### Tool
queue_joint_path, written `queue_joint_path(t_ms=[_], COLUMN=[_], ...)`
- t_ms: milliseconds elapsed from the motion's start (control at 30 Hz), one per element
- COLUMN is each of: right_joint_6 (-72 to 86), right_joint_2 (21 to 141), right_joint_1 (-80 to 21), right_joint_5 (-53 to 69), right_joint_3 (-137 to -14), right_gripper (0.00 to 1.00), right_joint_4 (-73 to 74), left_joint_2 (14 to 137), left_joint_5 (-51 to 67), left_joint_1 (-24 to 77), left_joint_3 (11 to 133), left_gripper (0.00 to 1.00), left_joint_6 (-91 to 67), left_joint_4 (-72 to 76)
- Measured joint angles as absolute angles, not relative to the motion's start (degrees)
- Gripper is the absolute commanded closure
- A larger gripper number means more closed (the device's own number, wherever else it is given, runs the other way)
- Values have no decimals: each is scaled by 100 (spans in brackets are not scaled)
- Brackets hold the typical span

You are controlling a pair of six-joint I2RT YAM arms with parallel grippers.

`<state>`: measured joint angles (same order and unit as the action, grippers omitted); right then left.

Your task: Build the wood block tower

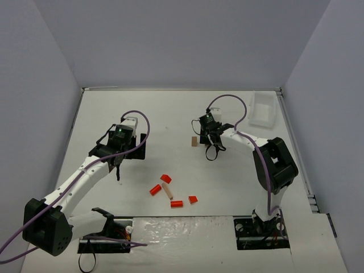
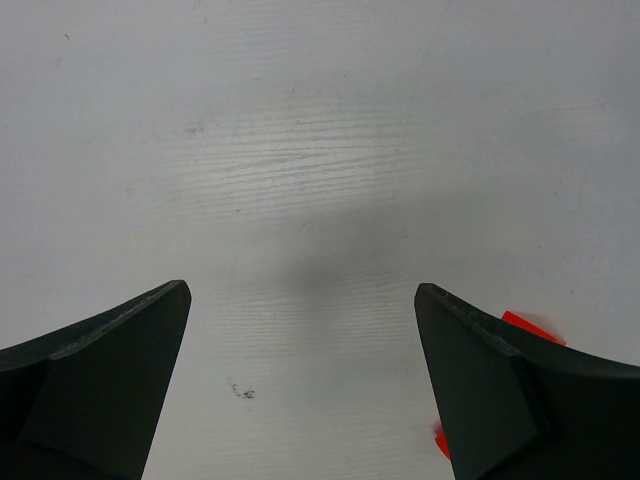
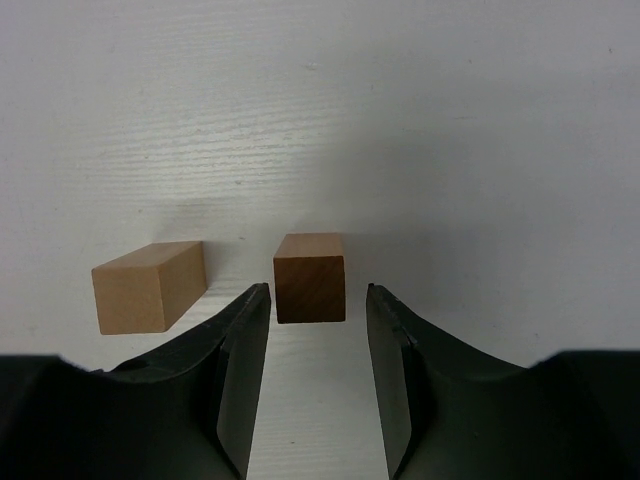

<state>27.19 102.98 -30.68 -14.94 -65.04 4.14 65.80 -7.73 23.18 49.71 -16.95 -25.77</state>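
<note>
Right wrist view carries the relation that matters. The darker tan block (image 3: 310,280) sits on the table (image 3: 450,120) dead ahead of the right gripper (image 3: 317,292), at the very mouth of its jaws and roughly centred on the gap. Those jaws stand a little apart, released and clamping nothing. A strip of bare table shows between the block and the jaw on that view's right. On the other side the block comes so close to the jaw that contact cannot be ruled out.

The block turns a squarish end face to the camera, so its long axis seems to run straight away from the jaws, along their line of approach, with its narrow width across the gap. A lighter tan block (image 3: 150,285) lies apart from it on that view's left, angled and outside the jaws.

From the top external view, both tan blocks lie mid-table beside the right arm, well apart from the left arm. The red pieces (image 1: 165,178) and a pale dowel (image 1: 168,190) are scattered closer to the arm bases, nearer the left gripper (image 2: 302,290). Its jaws are spread wide over bare table, holding nothing.

No piece rests on another yet. Judging from this, the right arm is better placed for the tan blocks, and a short straight advance would bring the darker one between its jaws.
</note>
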Motion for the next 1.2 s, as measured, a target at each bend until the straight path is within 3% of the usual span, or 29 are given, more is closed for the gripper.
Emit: queue_joint_path(t_ms=[367, 700, 933, 1200], right_joint_6=[2700, 2350, 1814, 1339], right_joint_2=[10185, 9262, 8420, 8564], right_joint_1=[-3068, -3068, -3096, -3993], right_joint_5=[-1478, -1284, -516, 809], right_joint_3=[-6705, -6718, -6673, -6158], right_gripper=[50, 51, 55, 56], right_joint_4=[554, 746, 753, 780], left_joint_2=[6580, 6577, 6470, 6465], left_joint_5=[-730, -200, 21, -49], left_joint_1=[2318, 2318, 2318, 2310], left_joint_3=[4971, 4971, 4976, 5316], left_gripper=[6, 7, 7, 8], left_joint_6=[-1695, -1779, -2029, -2345], left_joint_4=[-2578, -2842, -3267, -3742])
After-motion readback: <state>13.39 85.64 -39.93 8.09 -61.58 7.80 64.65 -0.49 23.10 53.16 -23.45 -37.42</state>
